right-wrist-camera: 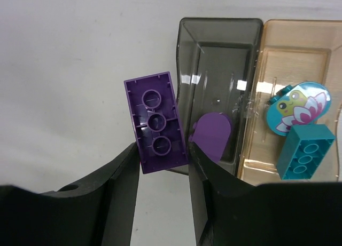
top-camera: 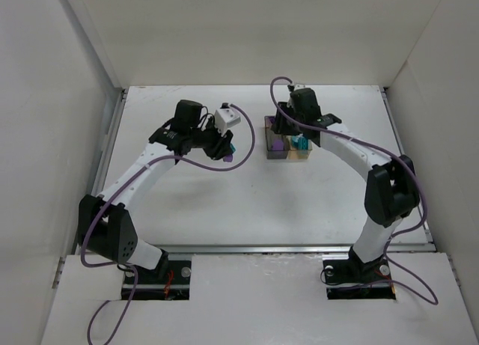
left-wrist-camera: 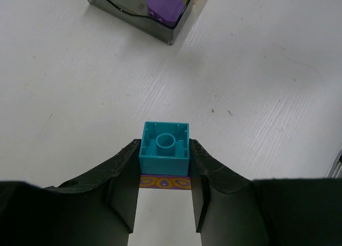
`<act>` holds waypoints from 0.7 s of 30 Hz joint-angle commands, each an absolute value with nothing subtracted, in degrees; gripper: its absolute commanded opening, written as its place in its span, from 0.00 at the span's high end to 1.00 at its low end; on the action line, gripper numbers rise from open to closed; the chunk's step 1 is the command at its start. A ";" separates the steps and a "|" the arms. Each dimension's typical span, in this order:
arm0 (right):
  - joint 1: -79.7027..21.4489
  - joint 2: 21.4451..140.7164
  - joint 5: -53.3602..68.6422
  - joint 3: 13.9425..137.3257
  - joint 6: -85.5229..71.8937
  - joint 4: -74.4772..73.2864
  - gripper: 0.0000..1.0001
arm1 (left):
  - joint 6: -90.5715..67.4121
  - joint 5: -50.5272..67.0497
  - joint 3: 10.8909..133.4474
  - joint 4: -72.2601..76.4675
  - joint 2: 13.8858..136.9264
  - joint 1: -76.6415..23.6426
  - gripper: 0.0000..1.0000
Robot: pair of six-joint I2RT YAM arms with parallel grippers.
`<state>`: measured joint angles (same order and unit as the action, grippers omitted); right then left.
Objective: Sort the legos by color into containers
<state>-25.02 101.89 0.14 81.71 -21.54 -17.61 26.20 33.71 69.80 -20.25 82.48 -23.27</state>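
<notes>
My left gripper (left-wrist-camera: 164, 150) is shut on a teal brick (left-wrist-camera: 164, 148), hollow side facing the camera; a purple tile with an orange pattern (left-wrist-camera: 165, 182) shows just beneath it, and I cannot tell whether they are joined. My right gripper (right-wrist-camera: 162, 150) is shut on a purple brick (right-wrist-camera: 156, 122), held over the left rim of the smoky grey bin (right-wrist-camera: 219, 54). That bin holds a rounded purple piece (right-wrist-camera: 211, 135). The joined amber bin (right-wrist-camera: 299, 59) holds a teal brick (right-wrist-camera: 305, 151) and a round teal tile with a frog picture (right-wrist-camera: 298, 108).
In the top view the two bins (top-camera: 288, 147) stand at the table's middle back, with my right gripper (top-camera: 288, 132) over them and my left gripper (top-camera: 227, 147) to their left. White walls enclose the table on three sides.
</notes>
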 commanded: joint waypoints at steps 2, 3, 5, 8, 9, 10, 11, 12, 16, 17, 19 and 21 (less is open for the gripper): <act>-22.07 98.26 -3.26 83.14 -24.26 -15.47 1.00 | 24.87 33.40 68.12 -17.85 80.77 -23.38 1.00; -21.45 98.26 -2.73 82.36 -24.26 -15.47 1.00 | 24.87 33.40 68.12 -17.84 80.77 -23.38 1.00; -19.61 98.78 -0.89 81.39 -24.26 -16.00 1.00 | 24.87 33.40 68.12 -17.32 80.77 -23.38 1.00; -18.90 100.10 0.96 80.86 -23.64 -16.61 1.00 | 24.87 33.40 67.59 -16.79 80.77 -23.38 1.00; -18.90 100.11 1.84 80.86 -23.12 -17.22 1.00 | 24.87 33.40 67.59 -16.79 80.77 -23.38 1.00; -18.90 100.72 2.45 81.47 -23.12 -17.23 1.00 | 24.87 33.40 67.59 -16.79 80.77 -23.38 1.00; -18.90 101.24 2.46 82.17 -23.12 -17.23 1.00 | 24.87 33.40 67.59 -16.79 80.77 -23.38 1.00; -19.59 101.25 3.07 82.18 -23.12 -17.23 1.00 | 24.87 33.40 67.59 -16.79 80.77 -23.38 1.00; -21.87 104.32 1.16 86.21 -22.51 -20.64 0.89 | 24.35 33.40 68.12 -16.26 80.77 -23.38 1.00; -22.41 104.33 0.62 86.83 -22.50 -20.65 0.87 | 24.35 33.40 68.12 -16.26 80.77 -23.38 1.00; -23.72 106.25 0.62 88.06 -21.97 -22.14 0.81 | 23.82 33.40 68.64 -16.26 80.77 -23.38 1.00; -23.73 108.27 0.09 89.30 -21.97 -23.89 0.62 | 23.82 33.40 68.64 -16.26 80.77 -23.38 1.00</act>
<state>-22.65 106.39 1.23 85.84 -22.55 -21.41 24.75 32.84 67.96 -18.17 82.48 -23.27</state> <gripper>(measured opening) 0.438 0.333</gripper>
